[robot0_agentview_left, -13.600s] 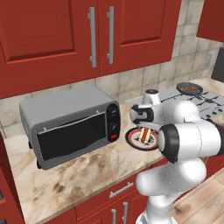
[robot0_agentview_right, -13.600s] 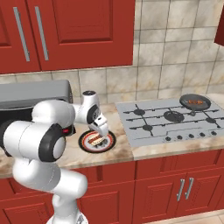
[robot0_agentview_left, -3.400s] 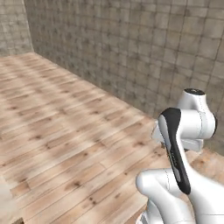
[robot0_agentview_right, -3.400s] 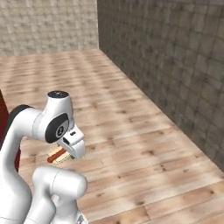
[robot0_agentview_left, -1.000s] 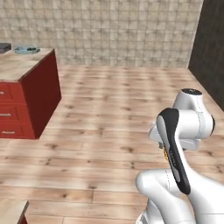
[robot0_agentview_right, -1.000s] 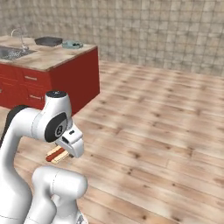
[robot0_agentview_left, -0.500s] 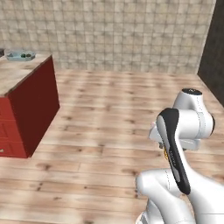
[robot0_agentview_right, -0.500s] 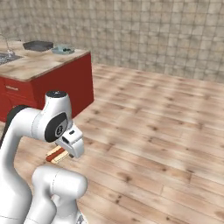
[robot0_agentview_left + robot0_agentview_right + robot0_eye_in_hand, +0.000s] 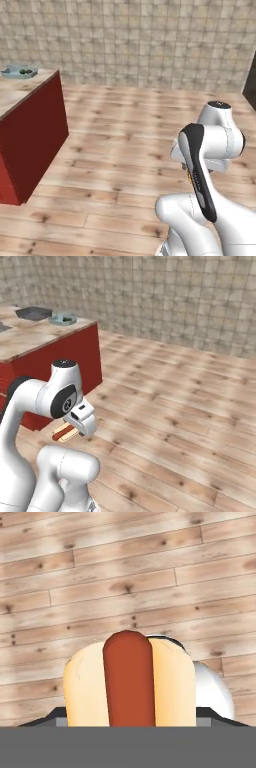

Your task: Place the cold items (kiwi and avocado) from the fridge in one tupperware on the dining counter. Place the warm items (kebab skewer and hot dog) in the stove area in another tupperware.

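tool [image 9: 75, 432] jaws spread wide, pinching the hot dog [image 9: 129, 681] between them.

Kitchen: red counter [image 9: 60, 351] (sink edge visible), tiled wall [image 9: 150, 40].

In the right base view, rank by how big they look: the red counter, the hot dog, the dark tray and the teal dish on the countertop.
1. Red counter, by far the largest.
2. Hot dog, though it is much nearer the camera.
3. Dark tray and teal dish: both far off and look about alike, so I won't rank them.
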You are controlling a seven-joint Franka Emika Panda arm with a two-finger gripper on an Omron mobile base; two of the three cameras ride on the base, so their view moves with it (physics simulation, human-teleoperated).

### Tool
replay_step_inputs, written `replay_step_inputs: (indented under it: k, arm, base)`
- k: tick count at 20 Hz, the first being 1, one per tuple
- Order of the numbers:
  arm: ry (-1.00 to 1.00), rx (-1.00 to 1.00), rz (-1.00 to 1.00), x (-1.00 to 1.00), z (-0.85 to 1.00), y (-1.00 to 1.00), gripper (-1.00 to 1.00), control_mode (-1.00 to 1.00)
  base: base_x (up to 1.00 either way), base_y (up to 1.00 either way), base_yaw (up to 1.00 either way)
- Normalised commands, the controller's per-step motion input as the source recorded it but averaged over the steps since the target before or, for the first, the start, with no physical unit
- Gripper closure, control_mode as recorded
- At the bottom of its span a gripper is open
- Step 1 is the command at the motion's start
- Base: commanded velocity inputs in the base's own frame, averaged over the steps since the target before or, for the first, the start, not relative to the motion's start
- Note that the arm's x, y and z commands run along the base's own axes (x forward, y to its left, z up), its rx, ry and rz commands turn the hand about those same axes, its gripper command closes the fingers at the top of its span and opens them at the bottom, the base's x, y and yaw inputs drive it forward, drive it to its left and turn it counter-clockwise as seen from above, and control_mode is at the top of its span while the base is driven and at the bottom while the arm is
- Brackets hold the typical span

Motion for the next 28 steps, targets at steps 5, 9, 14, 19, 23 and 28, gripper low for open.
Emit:
replay_step_inputs:
  k: [5, 9, 14, 19, 23, 28]
  arm:
    - [0.0, 0.0, 0.0, 0.0, 0.0, 0.0, 1.0, 1.0]
    - [0.0, 0.0, 0.0, 0.0, 0.0, 0.0, 1.0, 1.0]
    - [0.0, 0.0, 0.0, 0.0, 0.0, 0.0, 1.0, 1.0]
    - [0.0, 0.0, 0.0, 0.0, 0.0, 0.0, 1.0, 1.0]
    - [0.0, 0.0, 0.0, 0.0, 0.0, 0.0, 1.0, 1.0]
    - [0.0, 0.0, 0.0, 0.0, 0.0, 0.0, 1.0, 1.0]
  base:
    - [1.0, -0.83, 0.27]
    - [1.0, -0.62, 0.24]
    - [1.0, -0.43, 0.24]
    - [1.0, -0.35, 0.2]
    - [1.0, -0.24, 0.03]
    - [1.0, -0.21, 0.04]
